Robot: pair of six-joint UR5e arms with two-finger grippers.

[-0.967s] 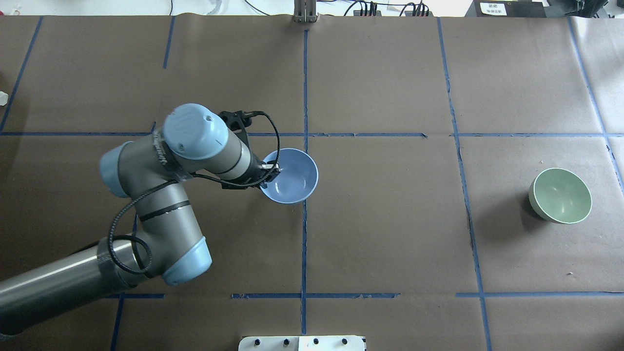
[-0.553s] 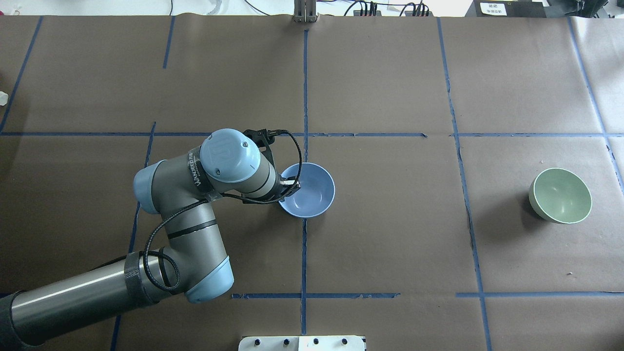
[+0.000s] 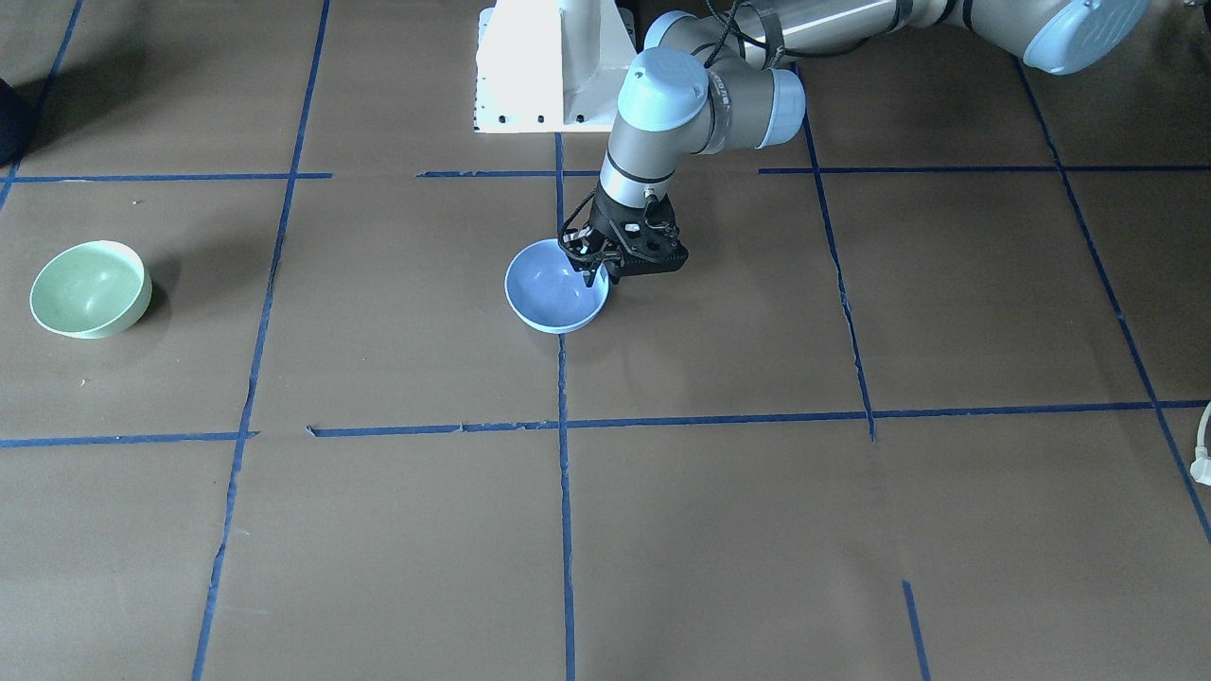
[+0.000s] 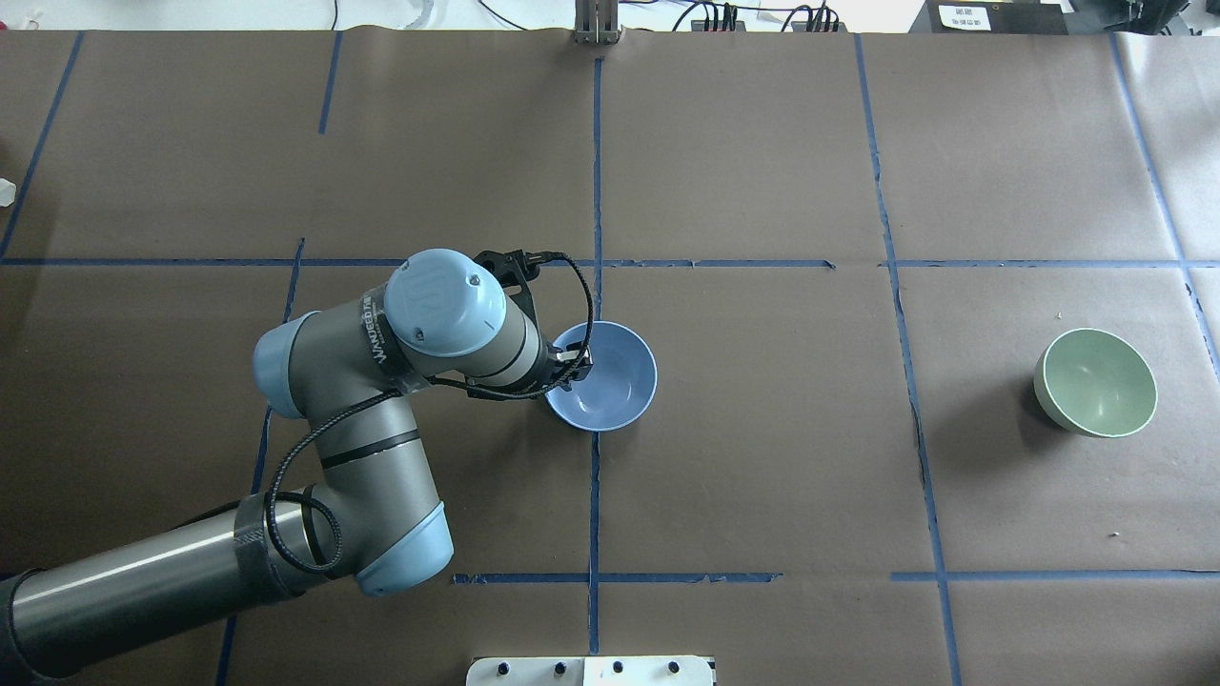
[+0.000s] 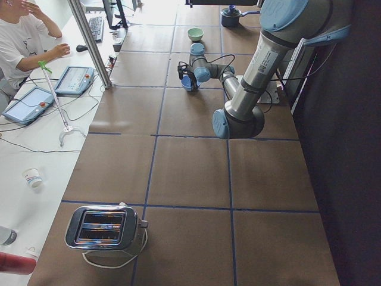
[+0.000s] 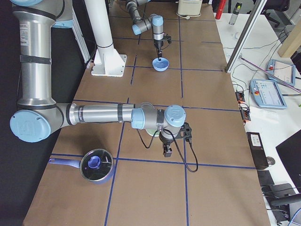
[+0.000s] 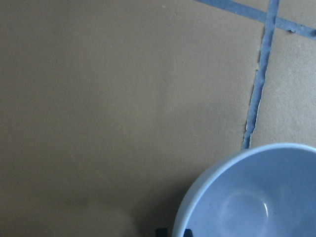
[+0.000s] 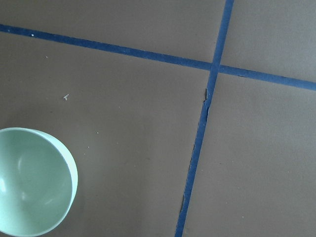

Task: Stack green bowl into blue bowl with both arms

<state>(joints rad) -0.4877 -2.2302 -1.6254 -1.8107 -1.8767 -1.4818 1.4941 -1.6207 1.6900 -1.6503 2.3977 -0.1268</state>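
Green bowl (image 4: 1096,383) sits on the surface at the overhead frame's right, well apart from the blue bowl (image 4: 610,389) at centre.
Jaws of the left gripper (image 4: 575,363) seem to be opening to release the blue rim; the right gripper (image 6: 166,152), nearer the green bowl, shows too poorly to tell its jaws' state.

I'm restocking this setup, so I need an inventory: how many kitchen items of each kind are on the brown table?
Bowls: 2 (green bowl, blue bowl)
Toaster: 1
Lidded saucepan: 1
Total: 4
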